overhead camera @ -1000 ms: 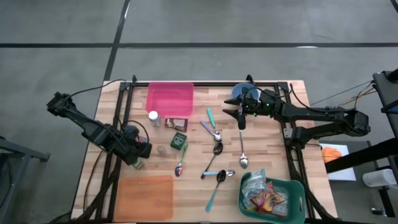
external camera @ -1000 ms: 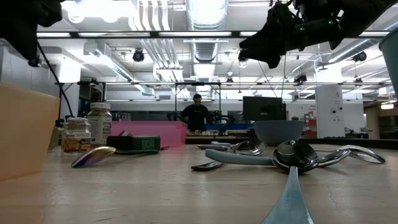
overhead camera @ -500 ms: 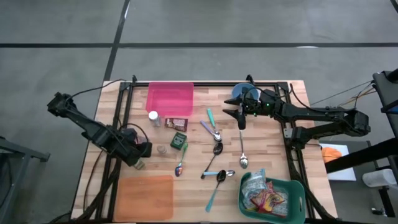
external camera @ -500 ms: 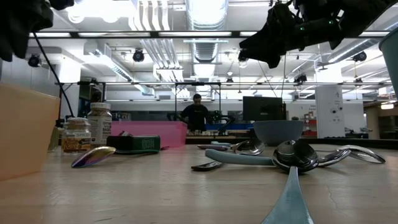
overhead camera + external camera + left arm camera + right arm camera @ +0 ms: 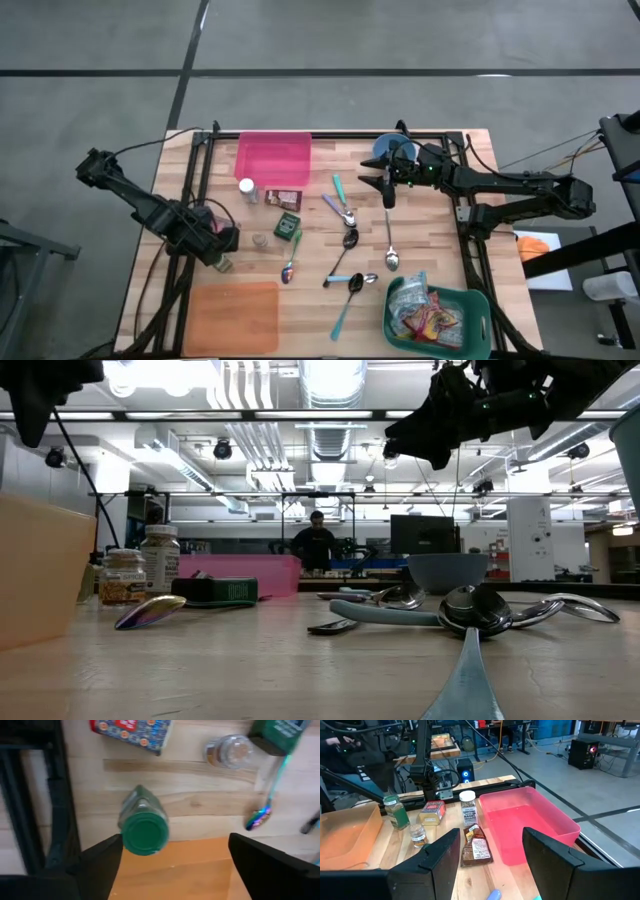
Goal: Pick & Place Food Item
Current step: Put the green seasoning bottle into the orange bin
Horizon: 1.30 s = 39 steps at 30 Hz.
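A green-lidded jar (image 5: 143,832) stands upright on the wooden table, right at the orange tray's (image 5: 232,315) edge. My left gripper (image 5: 175,840) hangs above it, pointing down, open wide, with one finger on each side of the jar and clear of it. In the high view the jar (image 5: 222,263) peeks out beside that gripper (image 5: 215,248). A small glass jar (image 5: 260,240), a green box (image 5: 288,226), a brown packet (image 5: 283,199) and a white-lidded bottle (image 5: 247,188) rest on the table nearby. My right gripper (image 5: 387,190) waits open over the table's middle, holding nothing.
A pink bin (image 5: 273,158) sits at the far edge and a blue bowl (image 5: 392,150) behind my right arm. Several spoons (image 5: 347,240) lie across the middle. A green basket (image 5: 437,315) of packets stands at the near right. A red-and-blue packet (image 5: 132,732) lies by the black frame rail (image 5: 22,795).
My left gripper has stayed over the green-lidded jar, rolled about its own axis and opened wide. The jar stands where it was. My right arm has kept still.
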Motion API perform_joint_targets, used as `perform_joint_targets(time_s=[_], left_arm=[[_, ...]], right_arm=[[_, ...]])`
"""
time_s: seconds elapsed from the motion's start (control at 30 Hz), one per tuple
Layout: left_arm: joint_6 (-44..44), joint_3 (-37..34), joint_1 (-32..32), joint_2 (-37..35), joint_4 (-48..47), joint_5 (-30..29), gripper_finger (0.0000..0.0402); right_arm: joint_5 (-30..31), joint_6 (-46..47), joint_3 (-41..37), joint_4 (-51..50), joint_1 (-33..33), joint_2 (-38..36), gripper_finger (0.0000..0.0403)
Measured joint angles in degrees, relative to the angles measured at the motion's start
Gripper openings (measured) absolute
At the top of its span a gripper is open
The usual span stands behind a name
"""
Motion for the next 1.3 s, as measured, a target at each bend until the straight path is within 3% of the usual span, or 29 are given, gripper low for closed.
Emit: perform_joint_targets(time_s=[0.2,0.33,0.93,1.3], left_arm=[[-0.06,-2.57,-0.08,2.15,2.86,3.61,0.038],[4.97,-2.92,-0.19,4.94,4.51,7.17,0.038],[28.35,-5.22,-0.38,10.1,4.87,4.06,0.0372],[32.97,-10.02,-1.34,9.57,11.06,6.29,0.0372]], right_arm=[[0.0,-0.01,0.0,0.01,-0.02,0.0,0.0211],[0.0,0.0,0.0,0.02,0.0,0.0,0.0211],[0.0,0.0,0.0,0.02,0.0,0.0,0.0211],[0.0,0.0,0.0,0.02,0.0,0.02,0.0211]])
